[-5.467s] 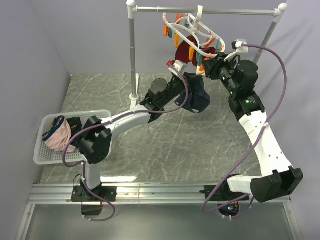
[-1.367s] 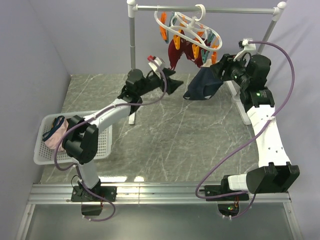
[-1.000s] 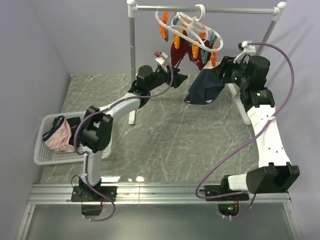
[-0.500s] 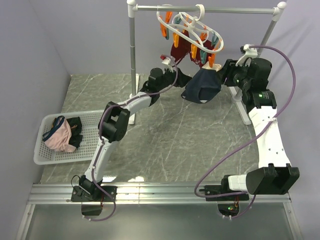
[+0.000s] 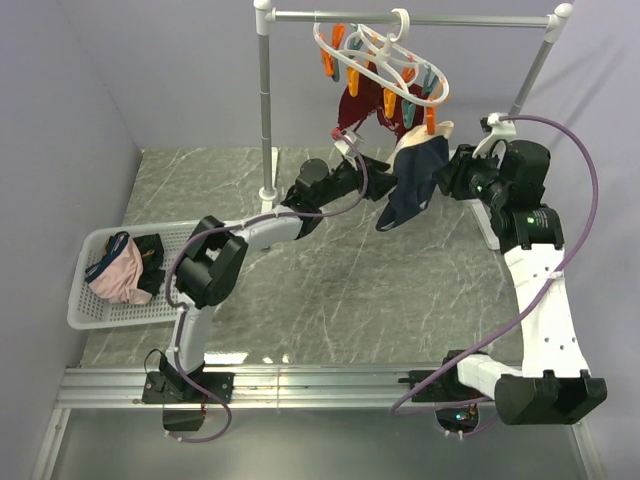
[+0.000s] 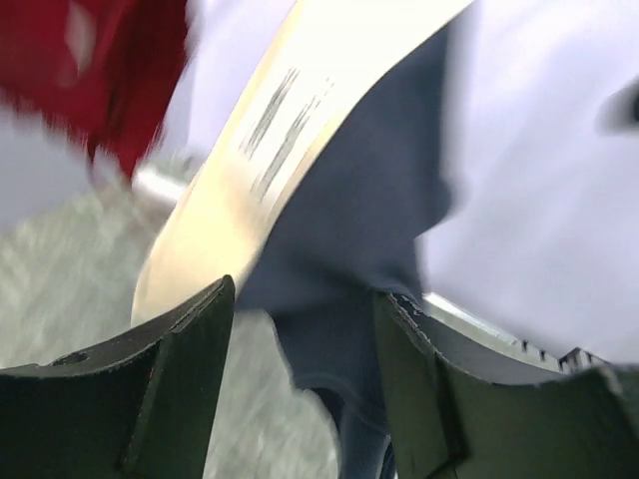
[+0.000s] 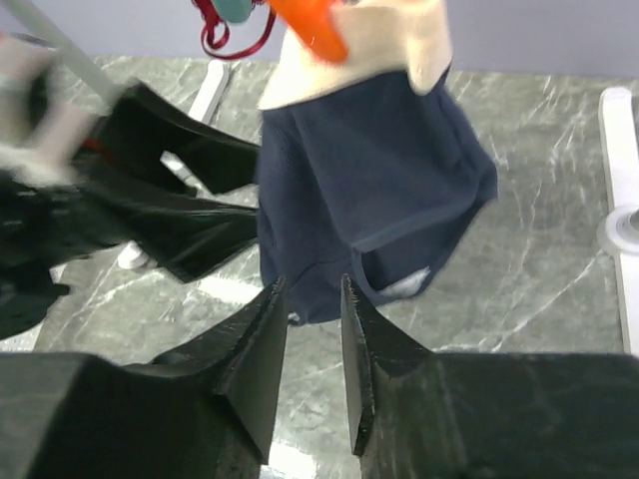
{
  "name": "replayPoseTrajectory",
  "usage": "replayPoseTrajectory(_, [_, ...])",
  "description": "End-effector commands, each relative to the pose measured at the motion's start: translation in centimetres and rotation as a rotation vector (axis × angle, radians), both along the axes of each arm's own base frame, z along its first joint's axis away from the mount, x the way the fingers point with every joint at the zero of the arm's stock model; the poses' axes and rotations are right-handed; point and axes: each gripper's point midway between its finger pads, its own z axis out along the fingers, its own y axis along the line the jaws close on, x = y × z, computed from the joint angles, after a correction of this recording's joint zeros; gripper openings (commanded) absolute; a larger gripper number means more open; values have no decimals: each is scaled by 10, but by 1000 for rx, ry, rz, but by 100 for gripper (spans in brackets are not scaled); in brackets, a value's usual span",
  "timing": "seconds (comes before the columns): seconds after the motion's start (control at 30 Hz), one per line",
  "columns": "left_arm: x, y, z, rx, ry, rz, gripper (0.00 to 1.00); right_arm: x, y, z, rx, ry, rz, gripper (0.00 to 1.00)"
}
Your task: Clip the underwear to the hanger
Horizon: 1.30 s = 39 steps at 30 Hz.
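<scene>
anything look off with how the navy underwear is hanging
The underwear seems to hang from a single orange clip at the right end of the hanger. It droops bunched and lopsided, with its beige lining folded out at the top. The hanger tilts down on that side.

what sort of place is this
Probably a robotics test bench staged for laundry, not a home: bare walls, a grey rail stand holding the hanger, a white basket of garments.
</scene>
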Motion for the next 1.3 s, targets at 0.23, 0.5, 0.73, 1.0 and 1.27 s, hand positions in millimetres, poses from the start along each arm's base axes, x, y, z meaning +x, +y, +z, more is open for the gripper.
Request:
replayPoseTrajectory(0.23, [-30, -12, 76, -95, -228, -44, 63, 18, 35, -34, 81, 92, 62, 54])
replayPoseTrajectory(0.5, [-30, -22, 71, -85, -235, -61, 60, 46, 48, -37, 147, 100, 89, 43])
replayPoseTrajectory(0.73, [-32, -23, 74, -78, -246, -58, 60, 52, 47, -39, 113, 84, 101, 4])
replayPoseTrajectory(1.0, [-8, 9, 64, -89, -97, -4, 72, 43, 41, -12, 84, -12, 130, 0])
replayPoseTrajectory(1.27, [0, 57, 35, -77, -11, -108, 87, 21, 46, -3, 43, -35, 233, 0])
